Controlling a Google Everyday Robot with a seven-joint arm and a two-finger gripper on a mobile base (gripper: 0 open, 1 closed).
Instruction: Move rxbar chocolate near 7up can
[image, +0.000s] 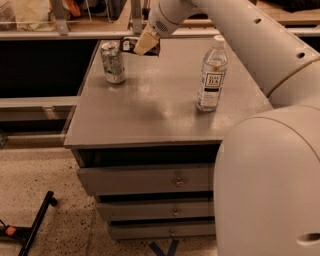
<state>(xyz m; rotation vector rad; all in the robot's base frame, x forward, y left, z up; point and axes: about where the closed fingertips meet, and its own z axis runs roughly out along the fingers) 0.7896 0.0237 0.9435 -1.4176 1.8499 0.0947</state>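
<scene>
The 7up can stands upright at the back left of the grey cabinet top. My gripper hangs just right of and behind the can's top. It is shut on the rxbar chocolate, a small black wrapper with a white patch. The bar sticks out to the left toward the can, a little above the surface. The bar and the can are close but apart.
A clear water bottle stands on the right side of the top. My large white arm covers the right front. Drawers sit below the top, shelving lies behind, and a black stand leg lies on the floor.
</scene>
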